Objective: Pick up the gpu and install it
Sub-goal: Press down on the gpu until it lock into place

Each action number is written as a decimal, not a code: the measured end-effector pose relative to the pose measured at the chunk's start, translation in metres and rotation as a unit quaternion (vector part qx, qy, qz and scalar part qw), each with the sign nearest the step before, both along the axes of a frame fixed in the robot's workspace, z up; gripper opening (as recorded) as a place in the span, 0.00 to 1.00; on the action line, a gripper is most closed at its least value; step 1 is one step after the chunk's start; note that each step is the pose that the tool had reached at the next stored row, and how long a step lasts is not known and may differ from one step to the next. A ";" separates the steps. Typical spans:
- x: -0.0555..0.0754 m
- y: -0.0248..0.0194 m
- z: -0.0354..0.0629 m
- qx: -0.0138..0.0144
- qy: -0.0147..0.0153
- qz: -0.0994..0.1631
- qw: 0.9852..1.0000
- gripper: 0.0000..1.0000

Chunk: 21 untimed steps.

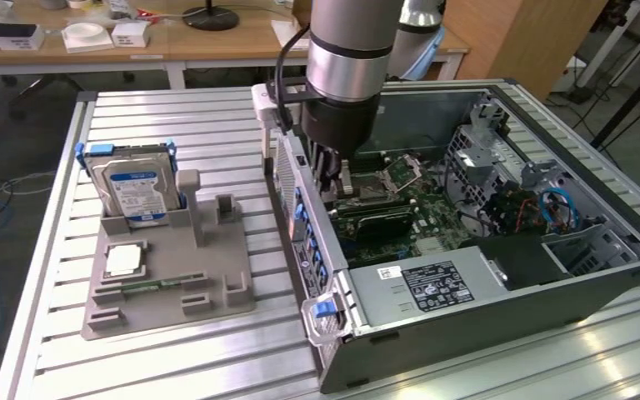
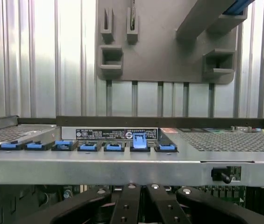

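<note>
1. Reaching down from the top centre of the exterior view, the silver-and-black robot arm (image 1: 348,58) has its black gripper (image 1: 337,179) inside the open dark grey metal computer case (image 1: 587,275), which lies on its side across the right half of the frame.
2. In the wrist view the gripper's (image 2: 141,203) black fingers (image 2: 127,205) are drawn close together, with almost no gap between them. Whether they pinch anything cannot be told.
3. Directly under the gripper in the exterior view, near the frame's centre, sits the gpu (image 1: 373,218), a flat card with a black face and a green edge. It lies against the green motherboard (image 1: 437,217) inside the case. Whether it is seated in its slot cannot be told.
4. A silver power supply box with a black label (image 1: 432,287) fills the case corner at lower centre, and blue cables (image 1: 559,208) curl at the case's right side.
5. A row of small blue plastic clips (image 2: 89,146) runs along the case's metal rear wall in the wrist view, and one of them (image 2: 139,140) stands raised.
6. On the left of the exterior view a grey plastic parts holder (image 1: 220,275) rests on the ribbed aluminium table (image 1: 164,117), well apart from the gripper.
7. A silver hard drive with a blue label (image 1: 137,192) stands upright in the holder. Lower on it lie a small square silver processor chip (image 1: 123,260) and a thin green memory stick (image 1: 142,287).
8. Wooden desks (image 1: 220,42) with small white items cross the upper left background.
</note>
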<state>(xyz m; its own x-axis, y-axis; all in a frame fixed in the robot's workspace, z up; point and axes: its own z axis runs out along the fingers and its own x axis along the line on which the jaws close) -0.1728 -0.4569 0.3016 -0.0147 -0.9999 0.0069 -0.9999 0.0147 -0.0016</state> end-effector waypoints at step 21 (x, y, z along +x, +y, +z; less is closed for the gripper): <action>0.033 -0.0004 -0.0068 0.000 -0.001 0.000 1.000 0.11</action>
